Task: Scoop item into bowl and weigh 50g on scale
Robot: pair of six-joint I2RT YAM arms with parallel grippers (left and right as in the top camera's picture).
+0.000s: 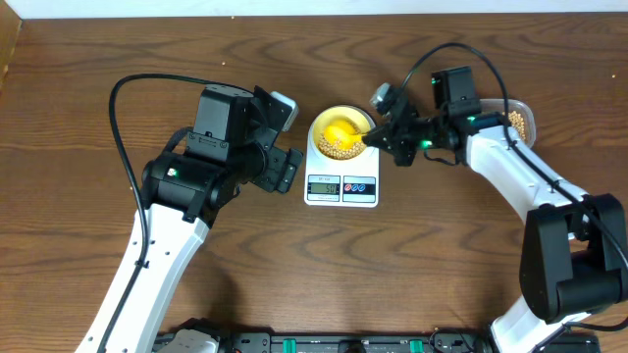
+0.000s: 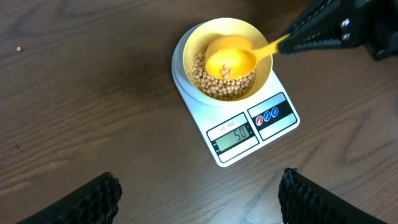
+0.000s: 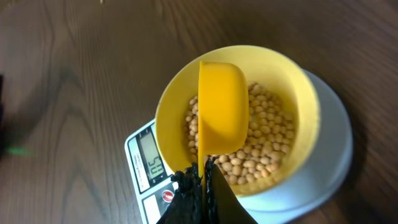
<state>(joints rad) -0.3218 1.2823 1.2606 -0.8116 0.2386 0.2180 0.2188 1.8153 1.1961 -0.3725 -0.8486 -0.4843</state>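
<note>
The pale yellow bowl (image 1: pixel 339 134) sits on the white scale (image 1: pixel 341 186) and holds many tan beans (image 2: pixel 214 86). The display (image 2: pixel 233 135) reads 50. My right gripper (image 1: pixel 385 134) is shut on the handle of a yellow scoop (image 2: pixel 230 60), whose cup hangs over the bowl with one or two beans in it. In the right wrist view the scoop (image 3: pixel 222 113) is seen edge-on above the beans (image 3: pixel 267 143), my fingers (image 3: pixel 200 180) clamped on its handle. My left gripper (image 2: pixel 199 199) is open and empty, above bare table left of the scale.
A clear plastic tub with beans (image 1: pixel 518 122) stands at the right, behind my right arm. A stray bean (image 2: pixel 19 48) lies on the wood at far left. The table's far edge runs along the top of the overhead view.
</note>
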